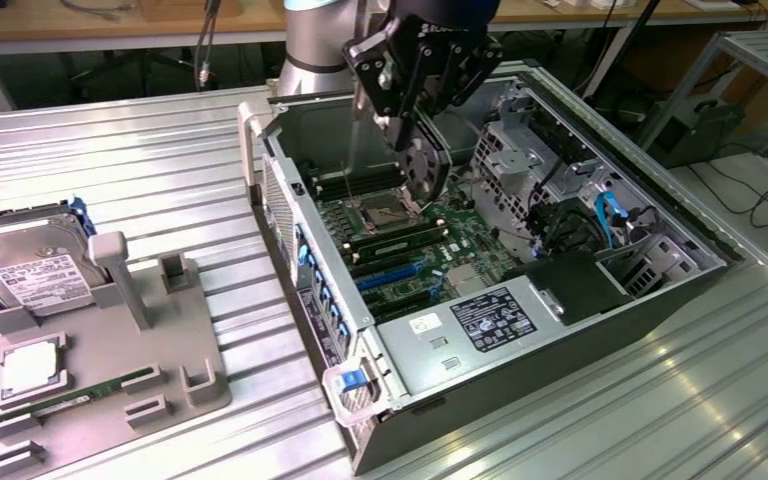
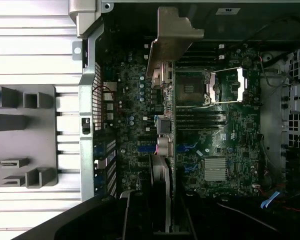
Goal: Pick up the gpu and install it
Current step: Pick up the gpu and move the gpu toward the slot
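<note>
My gripper (image 1: 412,122) hangs over the open computer case (image 1: 315,262), shut on the gpu (image 1: 424,168). The card stands on edge below the fingers, its round black fan facing the exterior view's left, a little above the motherboard (image 1: 404,245). Seen from the wrist, the gpu (image 2: 173,37) runs edge-on as a thin dark line with its silver end bracket at the far end. It lies over the motherboard (image 2: 225,145) between the case's rear slots and the processor socket (image 2: 190,89). The card's lower edge is apart from the board.
At the exterior view's left, a grey holder tray (image 1: 157,350) carries a silver hard drive (image 1: 24,268), a processor (image 1: 31,366) and a memory stick (image 1: 84,396). Drive cages and blue cables (image 1: 611,215) fill the case's right side. Memory sticks (image 1: 398,243) sit beside the socket.
</note>
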Controlling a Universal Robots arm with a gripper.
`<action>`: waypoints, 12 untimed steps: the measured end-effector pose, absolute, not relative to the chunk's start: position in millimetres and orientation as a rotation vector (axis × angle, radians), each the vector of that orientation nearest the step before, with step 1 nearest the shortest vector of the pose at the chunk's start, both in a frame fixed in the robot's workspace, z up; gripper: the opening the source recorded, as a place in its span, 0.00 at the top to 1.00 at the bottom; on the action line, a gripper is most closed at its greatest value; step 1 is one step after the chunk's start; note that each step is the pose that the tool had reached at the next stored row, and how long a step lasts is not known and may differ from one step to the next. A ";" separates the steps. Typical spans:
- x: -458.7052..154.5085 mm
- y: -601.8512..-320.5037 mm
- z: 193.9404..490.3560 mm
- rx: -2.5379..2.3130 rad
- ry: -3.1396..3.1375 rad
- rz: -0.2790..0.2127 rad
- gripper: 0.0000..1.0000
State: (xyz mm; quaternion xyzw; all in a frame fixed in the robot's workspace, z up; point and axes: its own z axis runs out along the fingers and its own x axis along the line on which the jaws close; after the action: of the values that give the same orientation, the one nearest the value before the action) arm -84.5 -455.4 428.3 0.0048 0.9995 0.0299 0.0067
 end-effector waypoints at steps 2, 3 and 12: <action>-82.3 -455.4 428.3 0.015 3.127 0.093 0.72; -81.2 -455.4 428.3 0.015 3.127 0.093 0.72; -63.4 -455.4 428.2 0.015 3.127 0.093 0.72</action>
State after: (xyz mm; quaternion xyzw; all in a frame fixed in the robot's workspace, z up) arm -63.4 -455.4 428.2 0.0048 0.9995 0.0299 0.0067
